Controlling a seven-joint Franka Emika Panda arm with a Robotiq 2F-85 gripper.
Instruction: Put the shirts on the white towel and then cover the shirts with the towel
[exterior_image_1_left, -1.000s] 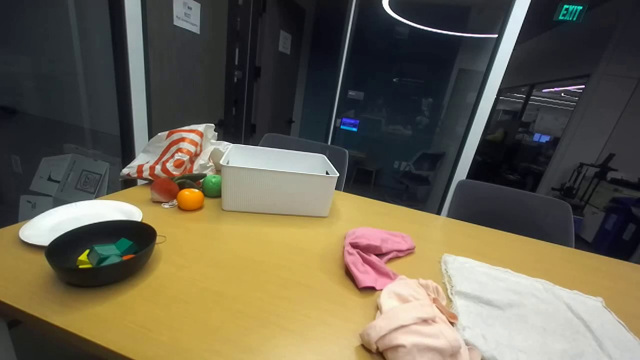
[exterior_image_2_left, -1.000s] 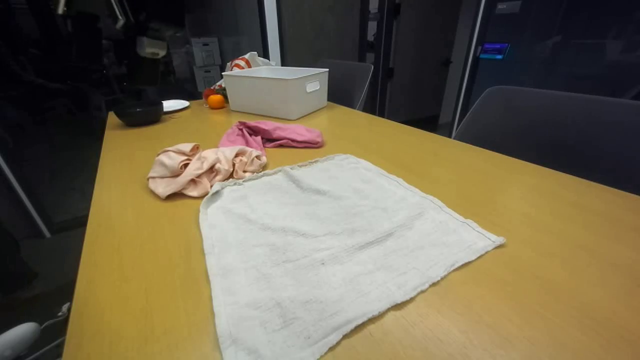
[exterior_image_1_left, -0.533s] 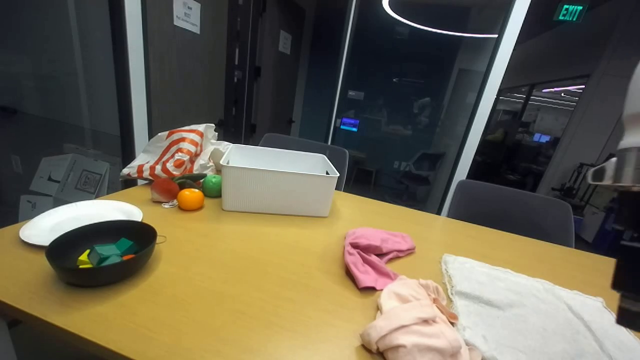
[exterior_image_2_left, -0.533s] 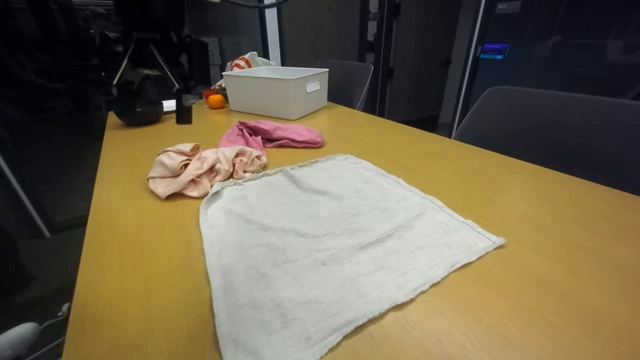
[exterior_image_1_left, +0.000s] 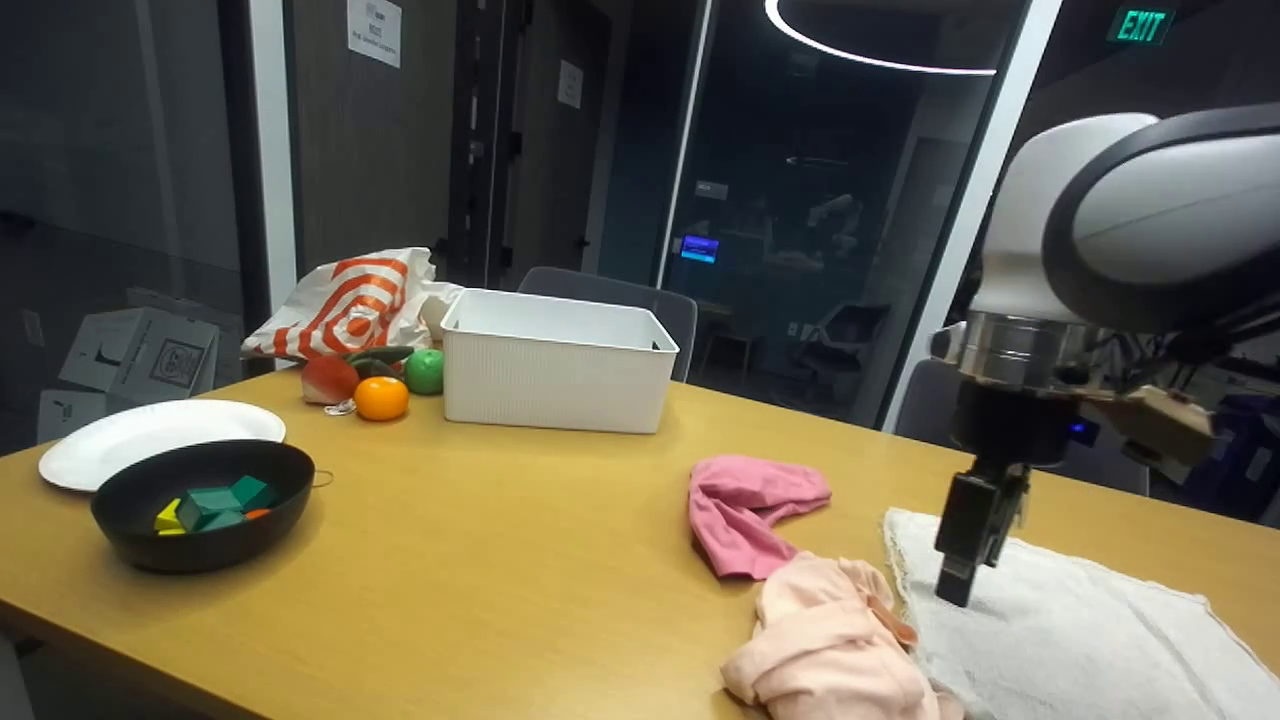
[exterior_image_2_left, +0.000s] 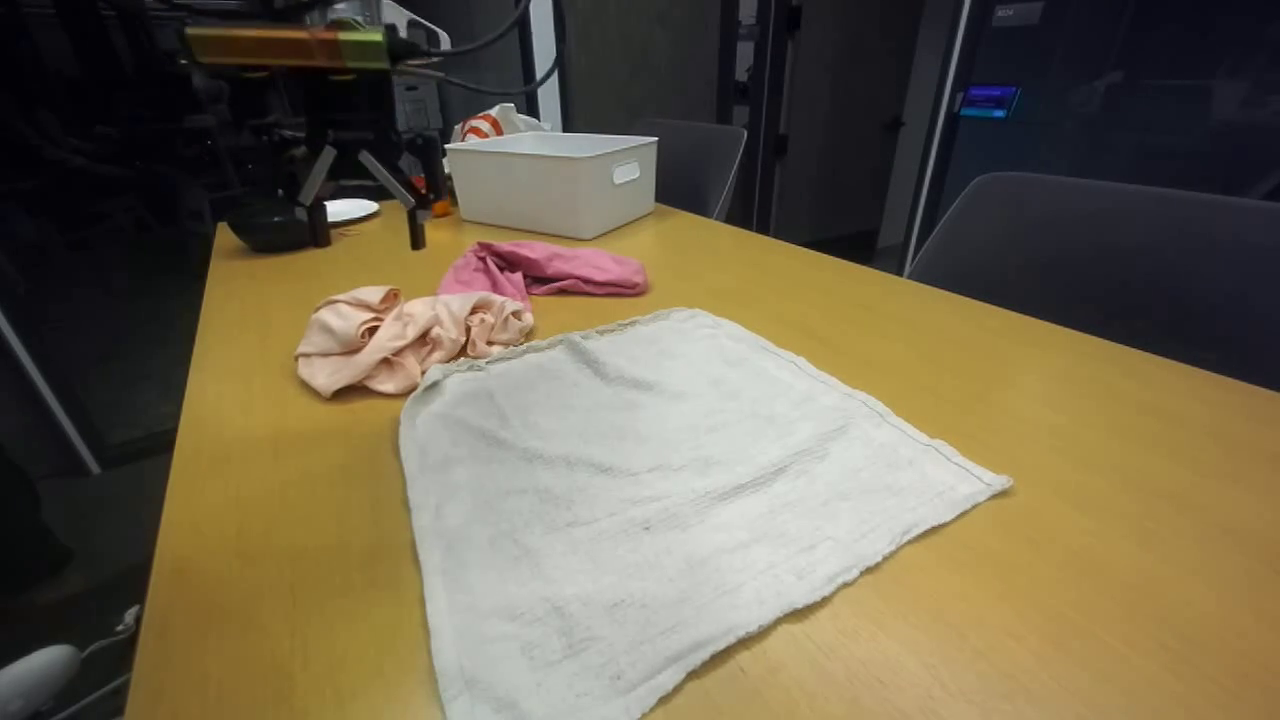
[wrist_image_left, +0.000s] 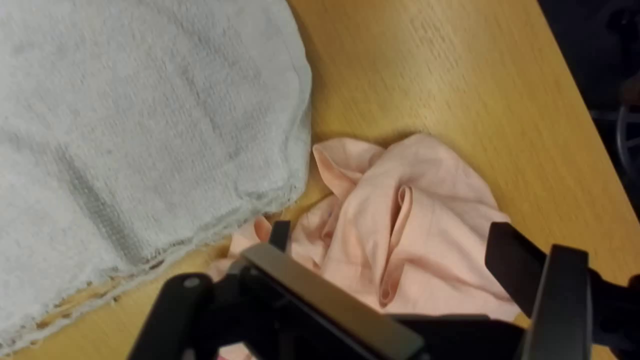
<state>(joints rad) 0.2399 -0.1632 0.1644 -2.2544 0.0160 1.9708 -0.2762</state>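
In an exterior view I can see the peach shirt (exterior_image_1_left: 830, 640) right beside the towel (exterior_image_1_left: 1090, 630), the pink shirt (exterior_image_1_left: 735, 510) a bit farther off it, and the bin (exterior_image_1_left: 555, 380) well apart from it. In an exterior view my gripper (exterior_image_2_left: 366, 236) hangs in the air, spread wide, past the towel's frayed edge. My wrist view shows me the fingers (wrist_image_left: 515, 262) standing apart above the peach shirt, which lies crumpled just off the towel's rounded corner.
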